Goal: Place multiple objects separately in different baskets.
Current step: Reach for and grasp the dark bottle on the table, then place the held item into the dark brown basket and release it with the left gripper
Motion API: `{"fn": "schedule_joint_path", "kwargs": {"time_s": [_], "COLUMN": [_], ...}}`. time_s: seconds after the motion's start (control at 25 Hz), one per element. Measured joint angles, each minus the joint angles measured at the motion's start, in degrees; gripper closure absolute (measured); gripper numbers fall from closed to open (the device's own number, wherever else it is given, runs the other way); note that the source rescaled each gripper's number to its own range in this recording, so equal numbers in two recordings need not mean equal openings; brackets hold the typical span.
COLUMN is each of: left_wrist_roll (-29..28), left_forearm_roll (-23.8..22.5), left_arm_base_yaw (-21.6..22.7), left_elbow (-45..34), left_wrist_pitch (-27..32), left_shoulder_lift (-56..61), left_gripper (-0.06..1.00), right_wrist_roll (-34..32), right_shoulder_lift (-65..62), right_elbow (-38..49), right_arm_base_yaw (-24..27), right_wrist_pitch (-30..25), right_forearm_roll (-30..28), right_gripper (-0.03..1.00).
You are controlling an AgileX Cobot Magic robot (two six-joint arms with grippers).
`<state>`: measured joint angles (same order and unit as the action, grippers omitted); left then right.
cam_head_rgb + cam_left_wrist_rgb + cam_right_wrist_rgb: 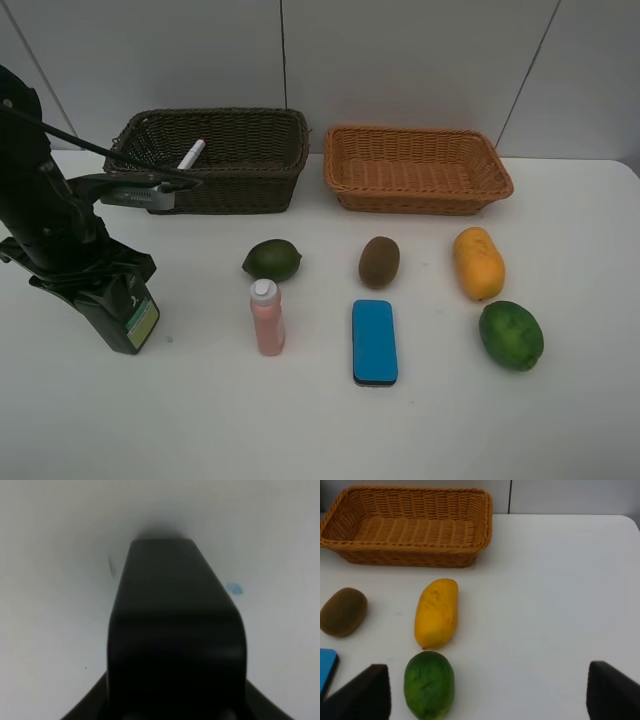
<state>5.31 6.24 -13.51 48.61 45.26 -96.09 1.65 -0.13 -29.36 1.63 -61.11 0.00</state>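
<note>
Exterior high: left end effector (98, 283) clamped on dark green pump bottle (128, 320). Right wrist: right end effector (487, 692) spread wide, empty.

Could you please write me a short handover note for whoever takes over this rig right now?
Left pincer: down over the dark green pump bottle, apparently closed on it; the bottle stands on the table, not yet lifted.
Right pincer: open, empty.
Done: small white-pink tube lies in the dark brown basket.
Light tan basket: holds nothing.
Left to do, all on the table: pump bottle, pink bottle, blue eraser, left green fruit, right green fruit, kiwi, mango.
</note>
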Motion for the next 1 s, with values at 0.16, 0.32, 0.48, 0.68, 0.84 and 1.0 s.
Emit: {"fn": "schedule_joint_path", "kwargs": {"time_s": [0.16, 0.32, 0.48, 0.68, 0.84, 1.0], "left_wrist_roll": [-1.0, -2.4, -3.3, -5.3, -6.7, -7.0], "left_forearm_roll": [0.0, 0.0, -0.4, -5.7, -9.5, -9.9], "left_arm_base_yaw": [0.0, 0.0, 0.0, 0.0, 0.3, 1.2], "left_elbow": [0.7, 6.0, 14.9, 25.9, 34.3, 42.8], "left_wrist_pitch": [5.4, 12.3, 20.2, 23.3, 23.4, 23.4], "left_shoulder_lift": [1.6, 5.4, 7.7, 7.4, 4.9, -1.2], "left_gripper": [0.61, 0.61, 0.61, 0.61, 0.61, 0.61], "right_wrist_roll": [0.0, 0.0, 0.0, 0.0, 0.0, 0.0], "right_shoulder_lift": [0.0, 0.0, 0.0, 0.0, 0.0, 0.0], "right_elbow": [0.0, 0.0, 0.0, 0.0, 0.0, 0.0], "right_arm_base_yaw": [0.0, 0.0, 0.0, 0.0, 0.0, 0.0], "right_wrist_pitch": [0.0, 0.0, 0.0, 0.0, 0.0, 0.0], "right_forearm_roll": [0.0, 0.0, 0.0, 0.0, 0.0, 0.0], "right_gripper": [-0.03, -0.03, -0.03, -0.03, -0.03, -0.03]}}
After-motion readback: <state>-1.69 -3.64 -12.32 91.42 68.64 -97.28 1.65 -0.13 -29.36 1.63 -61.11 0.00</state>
